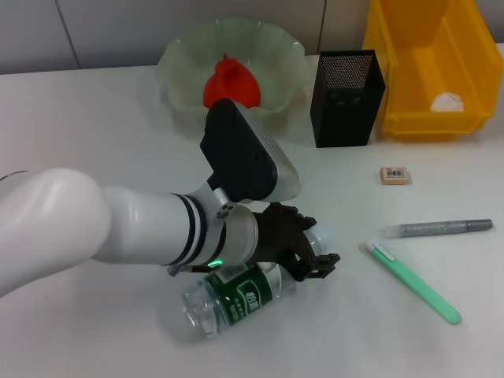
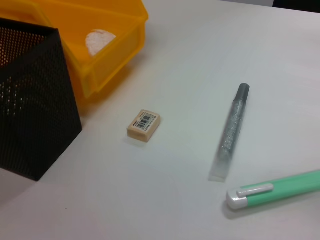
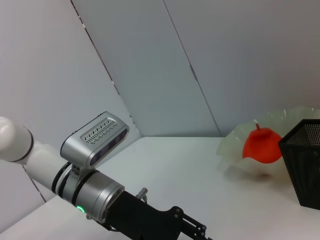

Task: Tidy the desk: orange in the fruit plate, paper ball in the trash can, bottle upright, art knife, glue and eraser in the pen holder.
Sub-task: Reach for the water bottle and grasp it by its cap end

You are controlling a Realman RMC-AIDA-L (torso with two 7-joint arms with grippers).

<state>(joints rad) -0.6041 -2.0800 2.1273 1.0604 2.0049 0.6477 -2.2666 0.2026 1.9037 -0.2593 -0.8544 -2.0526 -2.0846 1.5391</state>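
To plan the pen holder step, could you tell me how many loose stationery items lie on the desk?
3: the eraser in front of the trash can, and the grey glue stick and green art knife nearer the robot.

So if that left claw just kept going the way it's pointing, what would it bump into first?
Probably the green pen. The left gripper, over the lying bottle, points toward the robot's right, where the pen lies nearest on the table; depth is uncertain, so it might pass above.

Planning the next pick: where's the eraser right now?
In the head view the eraser lies flat on the desk's right side, in front of the gap between the pen holder and the trash can, touching neither.
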